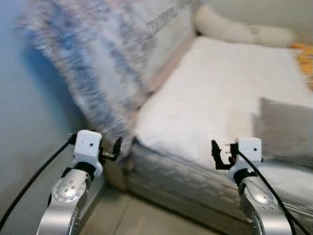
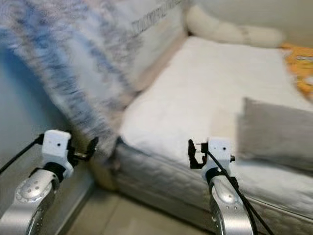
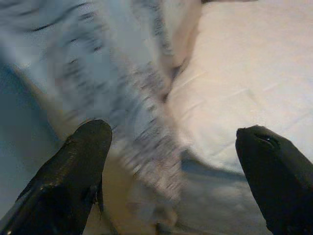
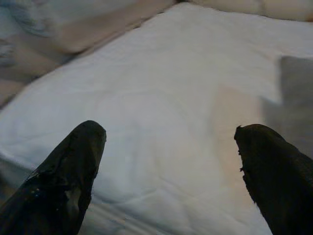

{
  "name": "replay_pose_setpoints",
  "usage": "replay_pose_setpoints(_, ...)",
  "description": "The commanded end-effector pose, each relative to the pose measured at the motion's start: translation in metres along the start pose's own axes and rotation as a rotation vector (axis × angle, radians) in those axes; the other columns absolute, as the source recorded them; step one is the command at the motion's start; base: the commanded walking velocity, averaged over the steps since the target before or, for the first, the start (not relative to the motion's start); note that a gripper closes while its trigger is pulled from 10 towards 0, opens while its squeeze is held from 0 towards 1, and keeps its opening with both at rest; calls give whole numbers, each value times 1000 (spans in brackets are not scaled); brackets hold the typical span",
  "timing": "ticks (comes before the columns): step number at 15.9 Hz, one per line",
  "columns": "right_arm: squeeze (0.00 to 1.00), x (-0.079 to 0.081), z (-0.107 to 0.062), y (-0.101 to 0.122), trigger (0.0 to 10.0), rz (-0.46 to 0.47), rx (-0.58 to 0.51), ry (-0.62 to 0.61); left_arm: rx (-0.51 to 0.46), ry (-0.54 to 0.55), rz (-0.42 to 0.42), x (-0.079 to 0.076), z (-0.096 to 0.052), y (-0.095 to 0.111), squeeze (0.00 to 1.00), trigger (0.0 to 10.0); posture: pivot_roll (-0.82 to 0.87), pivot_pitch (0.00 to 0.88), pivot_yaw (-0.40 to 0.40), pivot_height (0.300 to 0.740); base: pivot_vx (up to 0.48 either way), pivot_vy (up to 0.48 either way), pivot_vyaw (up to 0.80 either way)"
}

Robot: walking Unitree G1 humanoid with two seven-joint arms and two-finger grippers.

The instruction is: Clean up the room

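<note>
Bed [image 1: 230, 93]: white quilted cover, centre to right of frame. Bolster [image 1: 161, 44], pale, upper centre. Wall [image 1: 29, 137], blue-grey, left edge. Floor [image 1: 142, 220], beige, bottom centre. Soft, even light.

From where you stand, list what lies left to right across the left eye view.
Left gripper → blue-and-white fuzzy blanket → white mattress → right gripper → grey pillow.

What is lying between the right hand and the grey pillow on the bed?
A flat beige patch, like a thin cloth, separates the right hand from the grey pillow, seen in the right wrist view.
</note>
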State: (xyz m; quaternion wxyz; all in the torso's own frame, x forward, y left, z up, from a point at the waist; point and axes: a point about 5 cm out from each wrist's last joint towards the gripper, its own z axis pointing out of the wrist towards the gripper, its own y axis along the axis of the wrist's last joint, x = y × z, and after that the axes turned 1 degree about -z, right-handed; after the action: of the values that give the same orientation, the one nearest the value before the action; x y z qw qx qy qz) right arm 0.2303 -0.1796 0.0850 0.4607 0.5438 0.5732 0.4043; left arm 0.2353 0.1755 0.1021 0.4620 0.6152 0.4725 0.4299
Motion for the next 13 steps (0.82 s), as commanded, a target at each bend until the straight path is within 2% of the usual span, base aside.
replay_pose_setpoints(1,0,-11,-1,0,10000,-4,-4,-36,-22,-31,-4,-8,4,5,0,10000,-21,0,-12,740,289,0,0)
replay_pose_setpoints(3,0,-11,-1,0,10000,-3,-6,-38,-24,-34,-4,-8,5,5,0,10000,-22,0,-12,740,292,0,0)
replay_pose_setpoints(5,0,-12,-1,-1,10000,-4,-7,-40,-25,-38,-2,-9,5,4,0,10000,-21,0,-13,740,322,0,-800)
replay_pose_setpoints(13,0,-11,0,-1,10000,-11,-14,-29,-24,-50,5,-11,6,3,0,10000,-16,0,-16,740,339,0,-100)
